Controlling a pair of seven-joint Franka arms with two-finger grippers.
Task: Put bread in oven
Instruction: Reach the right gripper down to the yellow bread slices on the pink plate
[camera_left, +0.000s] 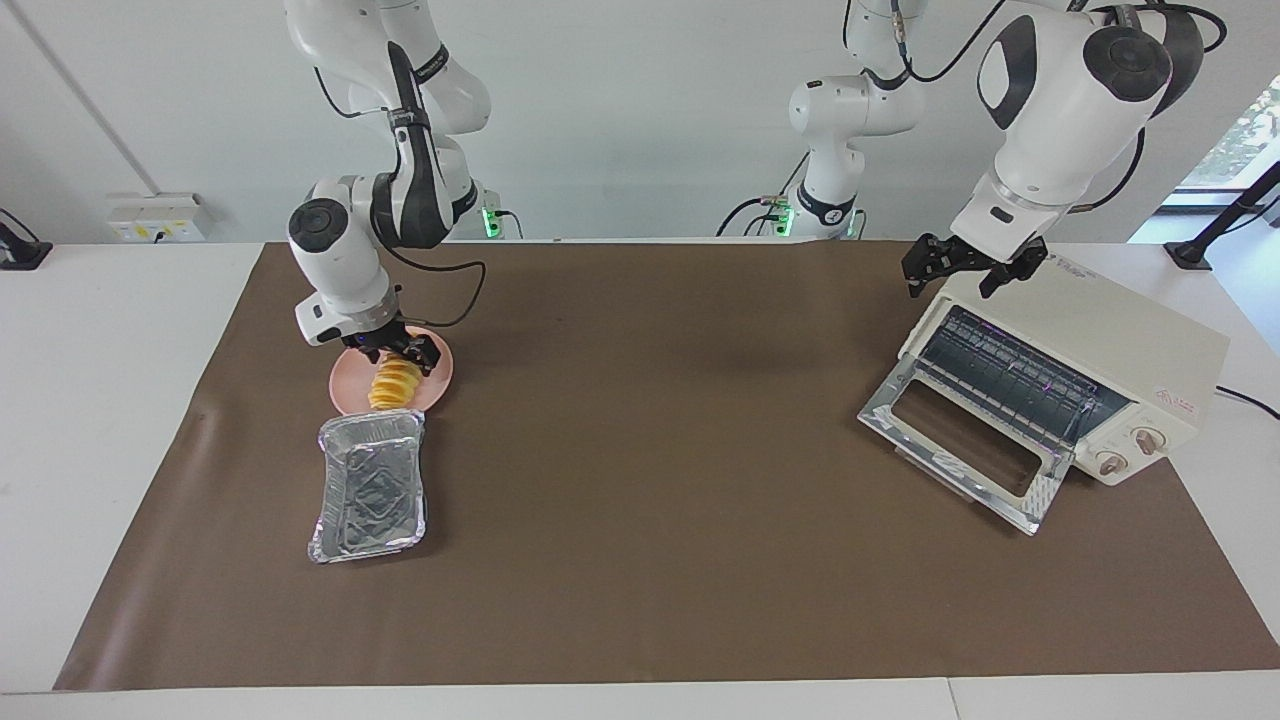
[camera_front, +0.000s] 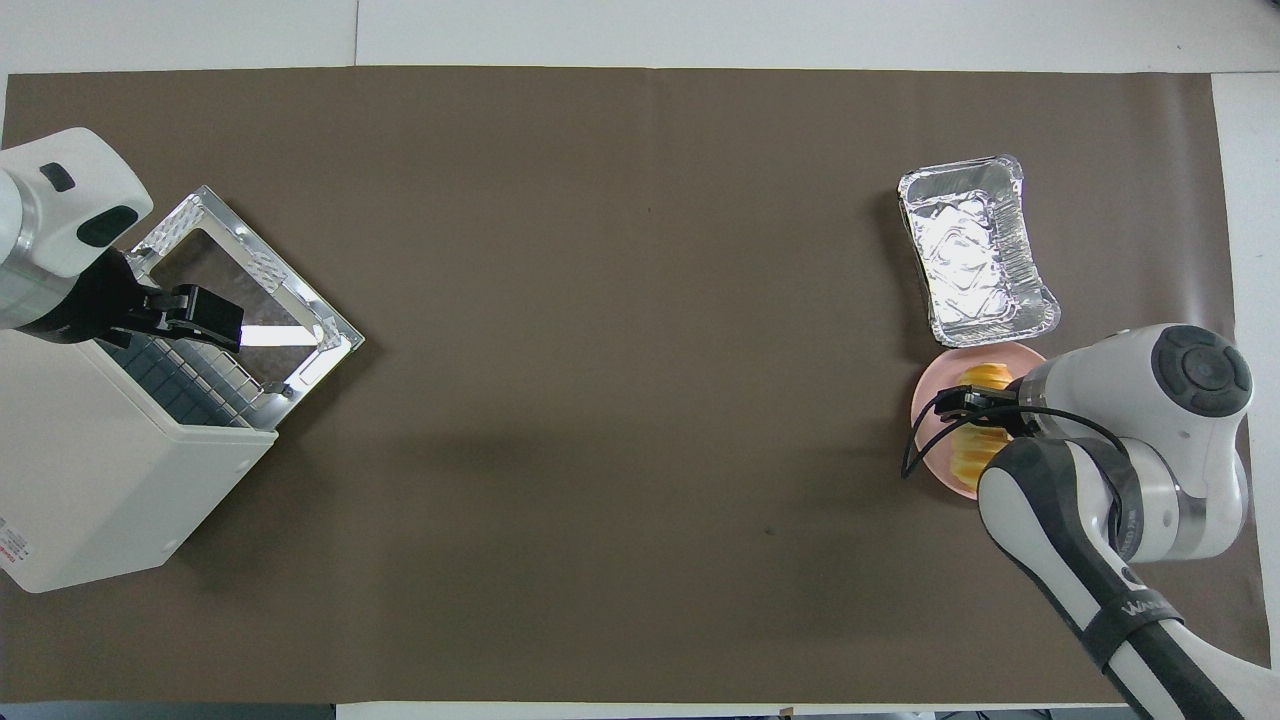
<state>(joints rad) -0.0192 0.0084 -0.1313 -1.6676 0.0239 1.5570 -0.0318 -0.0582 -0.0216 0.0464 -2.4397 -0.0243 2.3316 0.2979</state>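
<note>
The bread (camera_left: 393, 387), a ridged yellow-orange loaf, lies on a round pink plate (camera_left: 442, 385) toward the right arm's end of the table. My right gripper (camera_left: 400, 354) is down at the loaf, across its middle in the overhead view (camera_front: 985, 405), where the bread (camera_front: 984, 377) shows on either side of it. The cream-white oven (camera_left: 1120, 340) stands at the left arm's end with its glass door (camera_left: 965, 455) dropped open and the wire rack (camera_left: 1010, 375) showing. My left gripper (camera_left: 962, 268) hangs open and empty just over the oven's top front edge.
A crinkled silver foil tray (camera_left: 370, 487) lies empty just beside the plate, farther from the robots. A brown mat (camera_left: 650, 450) covers the table. The oven's two knobs (camera_left: 1130, 452) face away from the robots.
</note>
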